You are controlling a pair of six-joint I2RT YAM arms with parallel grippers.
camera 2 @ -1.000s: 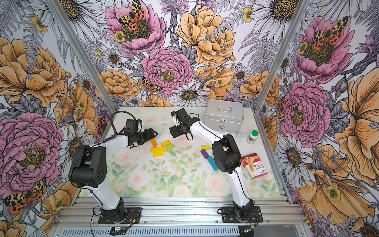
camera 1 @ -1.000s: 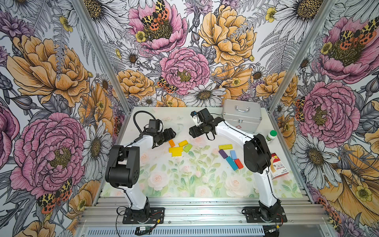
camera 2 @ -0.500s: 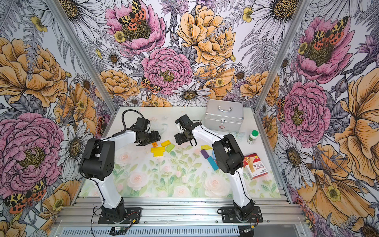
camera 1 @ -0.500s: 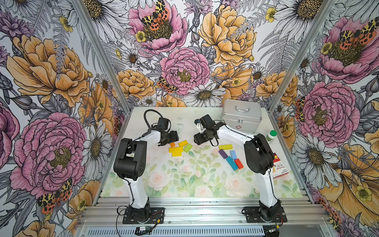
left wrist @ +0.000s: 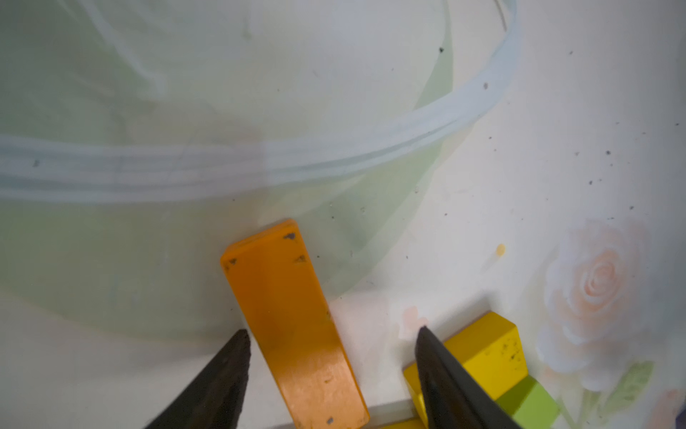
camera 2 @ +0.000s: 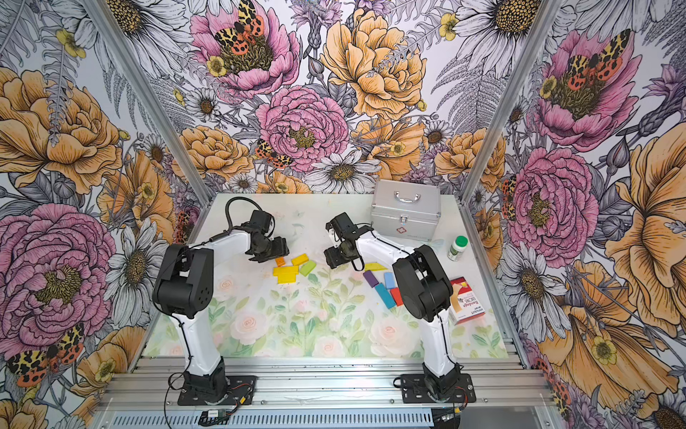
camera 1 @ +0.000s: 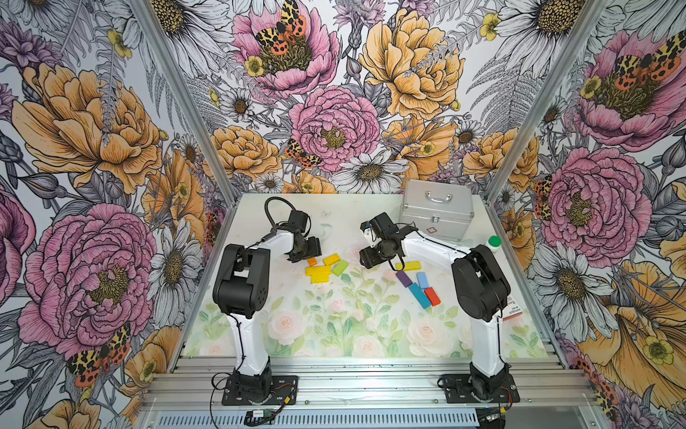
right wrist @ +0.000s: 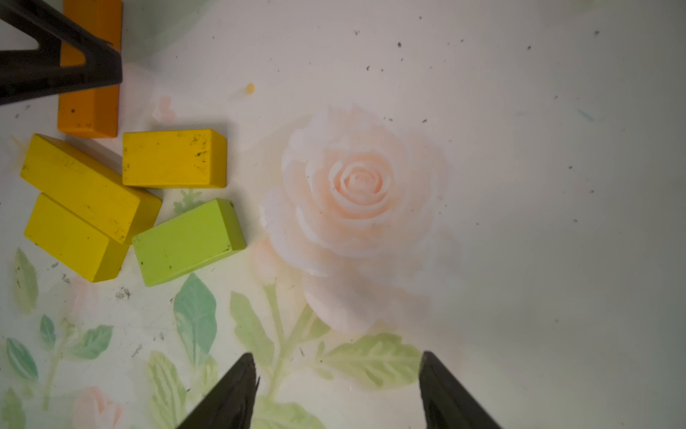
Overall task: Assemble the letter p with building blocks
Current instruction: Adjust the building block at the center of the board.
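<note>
**Left claw** (left wrist: 332,332): the jaws stand wide apart and hold nothing. The orange block (left wrist: 287,319) lies flat on the table mat (left wrist: 482,185) between the jaws, and its long axis runs out past the fingertips. One finger (left wrist: 222,375) sits just beside the block's long edge. The other stands apart from it and overlaps a yellow block (left wrist: 490,353) lying outside the jaws, with a green block (left wrist: 531,406) just beyond.

**Right claw** (right wrist: 337,354): the jaws are wide apart with only bare mat between them. In a top view, the purple block (camera 1: 404,278), light blue block (camera 1: 422,279), blue block (camera 1: 420,296) and red block (camera 1: 432,296) lie to the right of this claw, beside its arm.
</note>
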